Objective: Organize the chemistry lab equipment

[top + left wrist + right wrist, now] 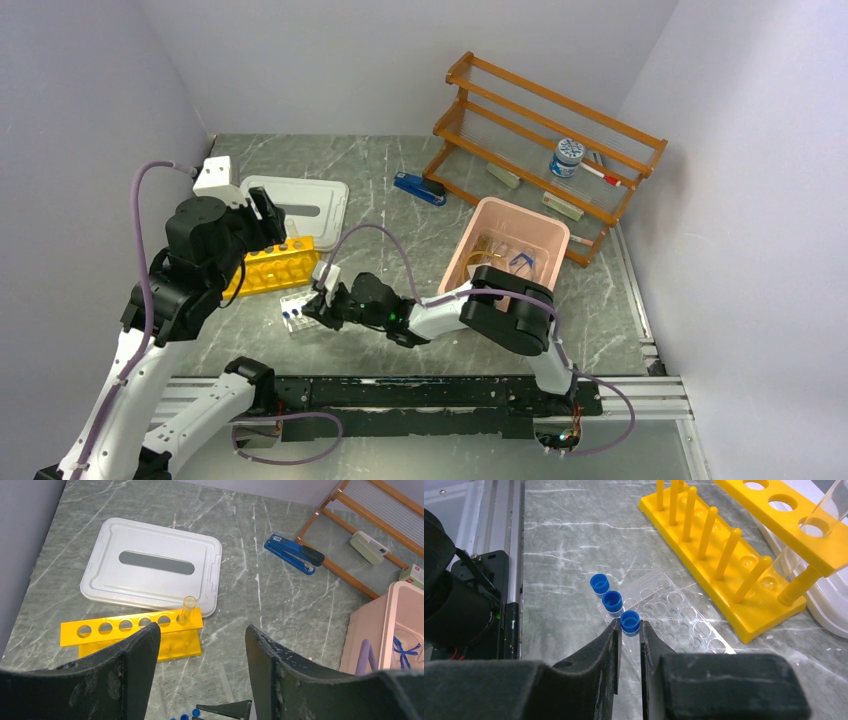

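Reaching left across the tabletop (400, 170), your right end effector (629, 630) is opening around a blue-capped tube (630, 622), the end one of three standing in a row in a clear tray (674, 612). That tray lies just near of the yellow rack (754, 615). Your left end effector (202, 637) hangs above the rack with its fingers apart, holding nothing. Blue-framed goggles (520, 262) lie in the pink bin (462, 250), well to the right.
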Robot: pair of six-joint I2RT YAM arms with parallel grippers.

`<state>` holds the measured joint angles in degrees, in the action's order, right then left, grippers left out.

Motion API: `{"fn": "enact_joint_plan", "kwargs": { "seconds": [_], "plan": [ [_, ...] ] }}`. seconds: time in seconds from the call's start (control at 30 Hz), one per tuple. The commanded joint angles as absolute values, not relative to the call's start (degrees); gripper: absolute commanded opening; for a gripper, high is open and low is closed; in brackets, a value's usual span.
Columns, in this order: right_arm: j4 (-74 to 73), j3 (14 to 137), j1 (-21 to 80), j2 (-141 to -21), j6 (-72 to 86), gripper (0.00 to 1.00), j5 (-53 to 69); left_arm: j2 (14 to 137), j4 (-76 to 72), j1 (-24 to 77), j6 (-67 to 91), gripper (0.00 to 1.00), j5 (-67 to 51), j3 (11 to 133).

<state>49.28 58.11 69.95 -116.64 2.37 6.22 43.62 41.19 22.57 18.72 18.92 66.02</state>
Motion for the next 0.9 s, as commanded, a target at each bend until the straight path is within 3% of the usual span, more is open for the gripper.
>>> {"fn": "enact_joint_plan", "kwargs": {
  "seconds": [0.0, 0.1, 0.2, 0.37, 0.6, 0.7, 0.87],
  "plan": [
    [53.32, 56.58, 69.77, -117.30, 1.19, 0.20, 7.55, 43.34, 40.69, 22.76, 18.96, 0.67, 19.75, 65.63],
    [53.27, 56.30, 69.69, -116.67, 1.28, 0.27, 7.36, 43.35, 40.61, 22.72, 18.99, 0.67, 19.78, 65.57],
    [53.21, 55.70, 69.69, -114.90, 2.72, 0.51, 6.25, 43.40, 40.65, 22.72, 19.03, 0.68, 19.81, 65.63],
    [51.36, 55.12, 69.34, -110.36, 4.10, 0.68, 5.49, 43.99, 40.79, 22.76, 18.95, 0.70, 19.63, 66.72],
    [41.79, 55.04, 67.26, -101.28, 8.95, 0.70, -0.93, 47.49, 41.22, 22.75, 18.56, 0.76, 16.42, 69.71],
    [31.48, 58.43, 63.93, -99.21, 14.88, 0.69, -5.72, 49.36, 40.15, 22.74, 18.40, 0.83, 14.48, 70.18],
    [21.77, 59.16, 58.00, -96.12, 25.76, 0.65, -13.80, 56.90, 37.36, 22.75, 15.59, 0.85, 5.09, 72.27]
  ]
}}
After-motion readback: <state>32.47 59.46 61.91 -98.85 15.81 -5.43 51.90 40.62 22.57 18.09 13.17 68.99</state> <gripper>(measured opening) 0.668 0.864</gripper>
